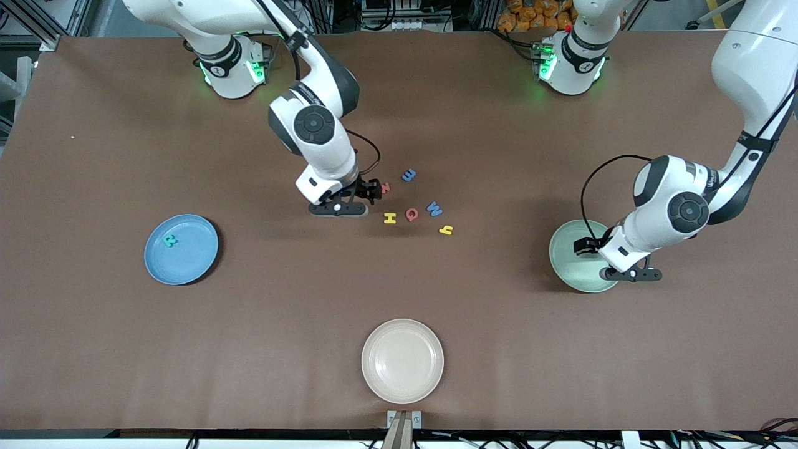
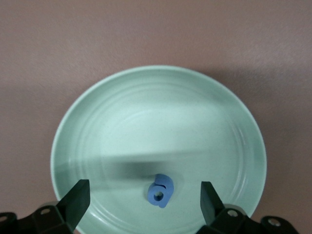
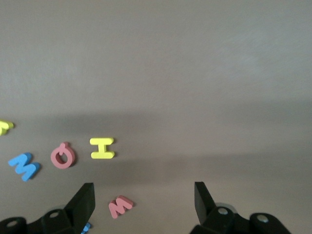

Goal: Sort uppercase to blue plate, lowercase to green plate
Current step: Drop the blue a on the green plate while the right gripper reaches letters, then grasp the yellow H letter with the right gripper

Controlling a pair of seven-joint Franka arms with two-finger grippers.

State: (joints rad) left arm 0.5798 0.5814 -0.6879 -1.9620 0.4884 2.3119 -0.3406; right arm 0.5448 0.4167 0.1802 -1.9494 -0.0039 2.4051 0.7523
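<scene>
Partly hidden by the open right hand (image 1: 372,189), the red w (image 1: 386,187) shows; the left hand (image 2: 144,197) gapes over the green plate (image 2: 97,112).

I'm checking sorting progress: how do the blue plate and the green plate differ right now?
The blue plate sits toward the right arm's end of the table; the green plate sits toward the left arm's end. The blue plate holds a teal letter; the green plate holds a small blue letter. The open left gripper is over the green plate; no gripper is over the blue. Both are round, shallow and rimmed.
</scene>
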